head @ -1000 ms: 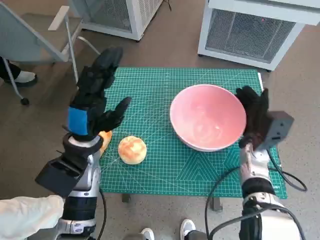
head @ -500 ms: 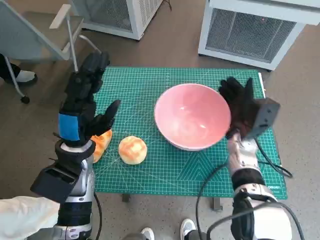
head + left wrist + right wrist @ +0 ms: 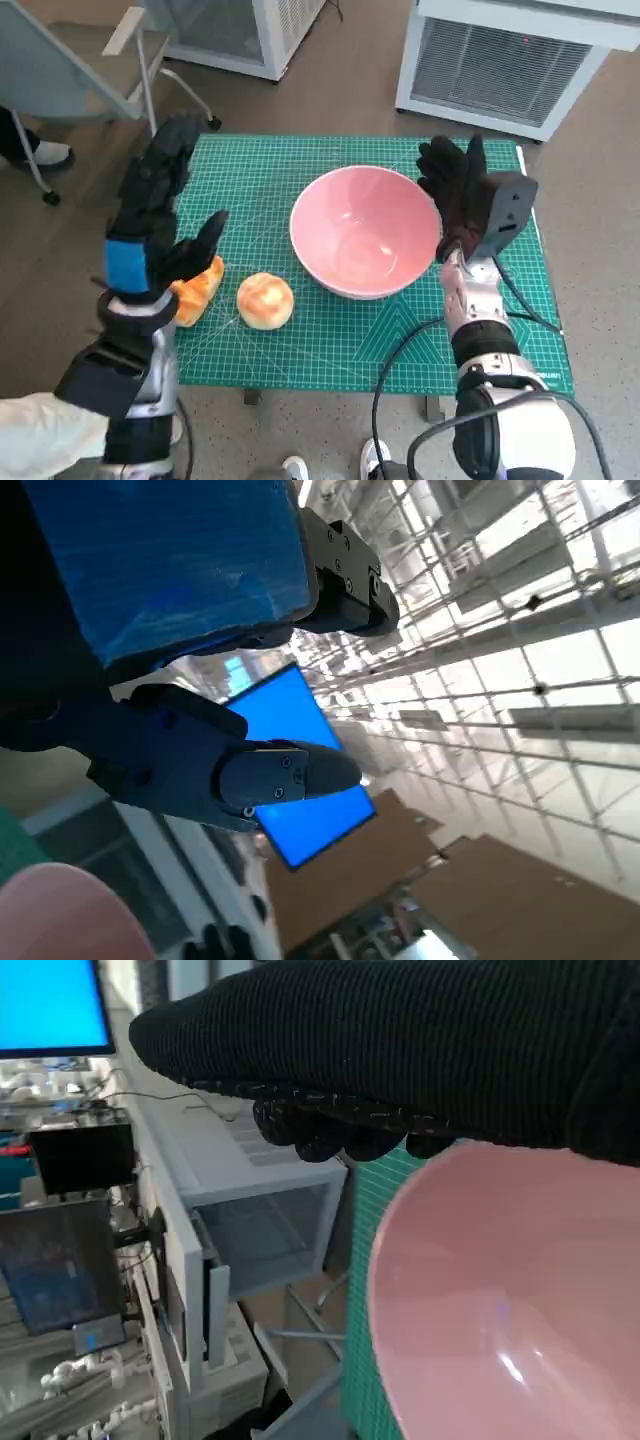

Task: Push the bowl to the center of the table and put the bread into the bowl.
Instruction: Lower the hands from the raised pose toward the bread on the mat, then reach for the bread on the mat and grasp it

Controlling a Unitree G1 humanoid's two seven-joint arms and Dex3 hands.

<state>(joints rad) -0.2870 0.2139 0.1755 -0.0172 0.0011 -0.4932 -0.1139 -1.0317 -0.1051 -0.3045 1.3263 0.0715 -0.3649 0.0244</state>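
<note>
The gloved right hand [image 3: 457, 195], fingers spread, is pressing the wide pink plastic bowl's [image 3: 365, 234] rim. Beside the bowl, the round golden bread roll [image 3: 265, 299] is sitting near the open-fingered left hand [image 3: 155, 222].

The middle of the bench [image 3: 300, 165] is taken up by the pink bowl [image 3: 365, 232], so passage across it is blocked at bowl height. The bowl's right rim is pressed by the right robot hand [image 3: 460, 195], and no gap is seen there. Bare green mat is left between the bowl and the round bread [image 3: 265, 299], and along the far edge behind the bowl. To the left of the round bread a second piece of bread [image 3: 197, 288] lies, partly covered by the raised left robot hand [image 3: 150, 225], its fingers spread above the mat.
</note>
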